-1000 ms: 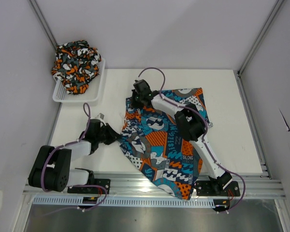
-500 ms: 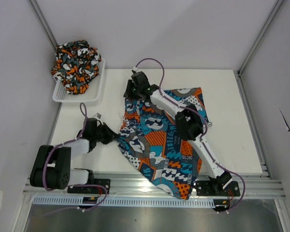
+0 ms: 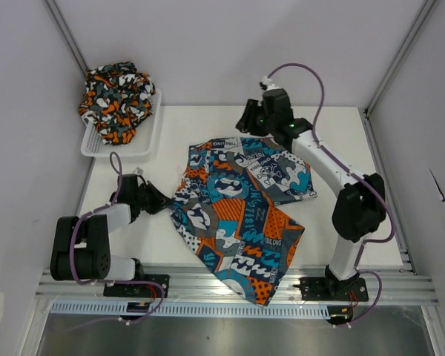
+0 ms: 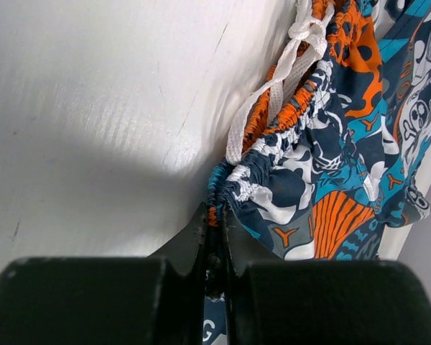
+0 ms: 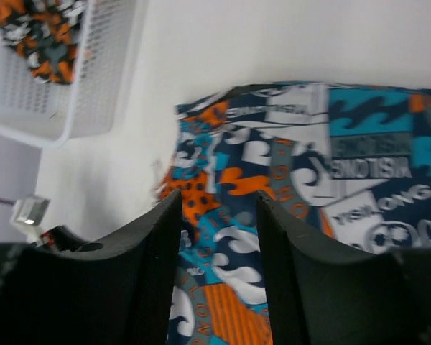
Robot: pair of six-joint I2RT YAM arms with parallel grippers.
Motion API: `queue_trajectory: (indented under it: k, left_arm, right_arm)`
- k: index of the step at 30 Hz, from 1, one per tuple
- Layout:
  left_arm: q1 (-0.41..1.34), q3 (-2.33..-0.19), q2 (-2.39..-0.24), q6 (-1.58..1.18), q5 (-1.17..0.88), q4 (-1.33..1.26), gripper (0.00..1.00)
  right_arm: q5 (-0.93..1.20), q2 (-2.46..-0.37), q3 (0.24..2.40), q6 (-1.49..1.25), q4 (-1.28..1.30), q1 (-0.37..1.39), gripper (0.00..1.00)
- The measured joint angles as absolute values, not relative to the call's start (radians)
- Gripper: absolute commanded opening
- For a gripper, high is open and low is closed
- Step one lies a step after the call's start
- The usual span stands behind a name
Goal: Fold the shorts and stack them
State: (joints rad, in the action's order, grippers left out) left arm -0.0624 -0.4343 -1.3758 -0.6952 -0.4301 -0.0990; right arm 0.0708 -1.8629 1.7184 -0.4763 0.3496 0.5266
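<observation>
From above, the light is even and diffuse. It is bright on the white counter (image 3: 208,122), with only faint, soft shadows under the arms and along the patchwork shorts (image 3: 237,208). Nothing is burnt out, and detail holds to the edges.

In the left wrist view a pale sheen of glare lies on the counter ahead and to the left of the left gripper (image 4: 215,241), and a dark shadow pools just in front of it. Its fingers (image 4: 86,302) are black, featureless blurs, while the cloth beyond them is crisp.

The right wrist view is soft throughout. The right gripper (image 5: 219,215) is a dark smear, and the basket (image 5: 79,79) ahead to its left is hazy.
</observation>
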Motion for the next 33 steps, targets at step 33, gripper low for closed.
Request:
queue_trajectory:
  k: [33]
  left_arm:
    - [-0.065,-0.442,-1.346,-0.645,-0.422,-0.039,0.09]
  right_arm:
    - [-0.287,-2.234,1.811,-0.379,0.745,0.341,0.57]
